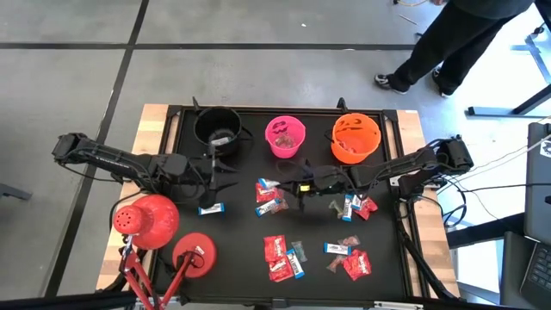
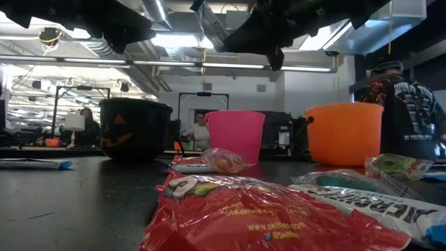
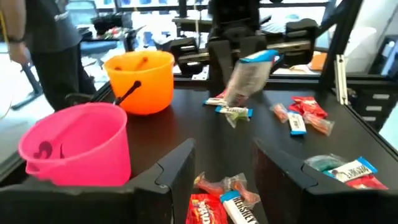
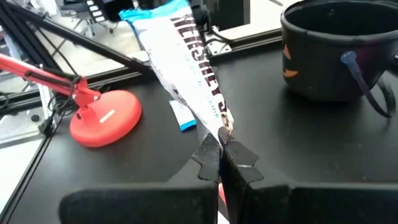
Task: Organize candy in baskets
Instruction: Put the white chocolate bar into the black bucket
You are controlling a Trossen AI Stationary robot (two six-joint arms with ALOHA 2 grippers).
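Three buckets stand along the table's far side: black [image 1: 217, 129], pink [image 1: 287, 136] and orange [image 1: 355, 138]. Wrapped candy lies scattered over the dark mat, with a cluster [image 1: 269, 198] mid-table and more near the front [image 1: 282, 257]. My right gripper [image 1: 301, 188] hangs over the table's middle, shut on a blue-and-white wrapper [image 3: 250, 76]. My left gripper [image 1: 231, 176] is open, in front of the black bucket, above a red and a blue-and-white sweet [image 3: 217, 202]. A blue-and-white sweet [image 1: 211, 208] lies near it. My right gripper [image 4: 219, 146] pinches the blue-and-white wrapper at one narrow end [image 4: 216, 127] between its two fingertips. The wrapper reaches out lengthwise beyond the fingers to its blue far end [image 4: 155, 12]. It is tilted and lifted clear of the table.
A red lamp head [image 1: 146, 220] and its round red base [image 1: 194, 256] sit at the table's near left. A raised black frame [image 1: 405, 215] borders the mat. A person [image 1: 456, 43] stands beyond the far right corner.
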